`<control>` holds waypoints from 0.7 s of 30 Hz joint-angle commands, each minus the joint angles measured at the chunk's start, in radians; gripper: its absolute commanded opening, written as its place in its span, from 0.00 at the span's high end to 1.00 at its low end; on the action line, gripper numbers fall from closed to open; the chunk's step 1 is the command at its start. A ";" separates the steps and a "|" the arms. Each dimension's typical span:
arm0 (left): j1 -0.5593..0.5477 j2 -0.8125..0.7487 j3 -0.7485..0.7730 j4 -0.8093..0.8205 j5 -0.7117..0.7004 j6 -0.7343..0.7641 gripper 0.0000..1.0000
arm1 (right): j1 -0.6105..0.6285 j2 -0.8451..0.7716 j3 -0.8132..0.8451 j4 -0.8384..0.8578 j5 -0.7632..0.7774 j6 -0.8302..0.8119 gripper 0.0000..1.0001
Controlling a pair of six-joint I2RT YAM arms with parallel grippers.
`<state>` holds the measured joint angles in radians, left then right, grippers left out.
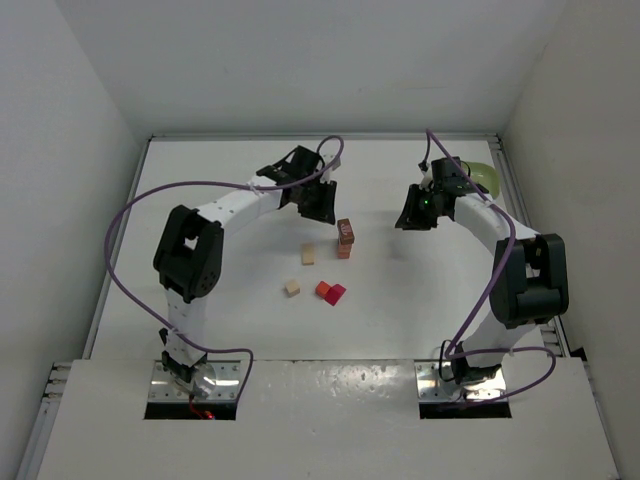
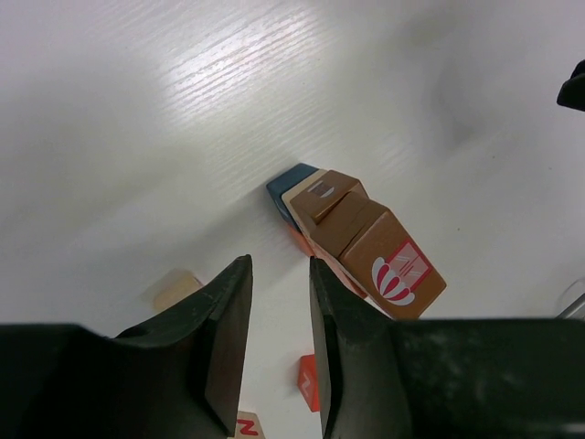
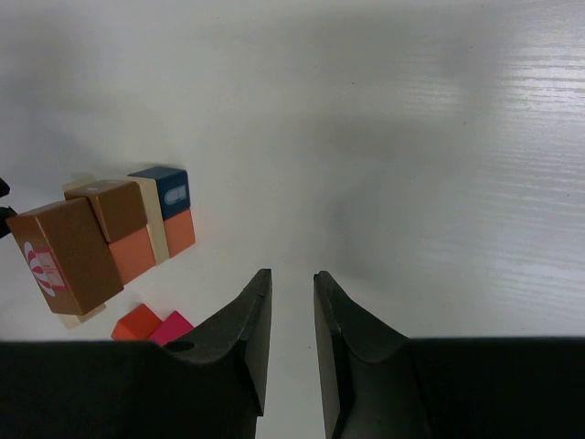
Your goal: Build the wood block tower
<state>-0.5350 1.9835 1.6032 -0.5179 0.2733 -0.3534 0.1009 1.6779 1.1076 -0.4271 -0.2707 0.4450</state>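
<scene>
The tower (image 1: 345, 238) stands mid-table, a narrow column with a dark brown cube on top. In the left wrist view the tower (image 2: 366, 242) shows brown cubes over pale, orange and blue ones. My left gripper (image 1: 320, 203) hangs just left of and behind it. That left gripper (image 2: 279, 267) is open by a narrow gap with nothing in it. My right gripper (image 1: 413, 216) hovers to the tower's right; this right gripper (image 3: 291, 274) is also slightly open and empty. Loose wood blocks lie nearer me: two pale ones (image 1: 308, 255) (image 1: 292, 288), a red one (image 1: 325, 290) and a magenta one (image 1: 337, 296).
A light green bowl (image 1: 484, 177) sits at the back right, behind the right arm. White walls close the table on the left, right and far sides. The loose red block (image 3: 137, 322) and magenta block (image 3: 172, 326) lie beside the tower (image 3: 101, 238) in the right wrist view.
</scene>
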 commanded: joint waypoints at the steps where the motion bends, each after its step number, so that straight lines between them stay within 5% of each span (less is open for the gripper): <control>1: 0.006 0.021 0.038 0.006 0.020 -0.015 0.63 | 0.005 -0.004 0.041 0.021 -0.004 -0.005 0.75; 21: 0.006 0.040 0.037 0.006 0.038 -0.025 0.56 | 0.000 0.006 0.048 0.024 -0.001 -0.009 0.75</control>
<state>-0.5350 2.0159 1.6093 -0.5175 0.2989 -0.3683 0.1009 1.6863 1.1168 -0.4267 -0.2707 0.4446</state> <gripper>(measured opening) 0.437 0.254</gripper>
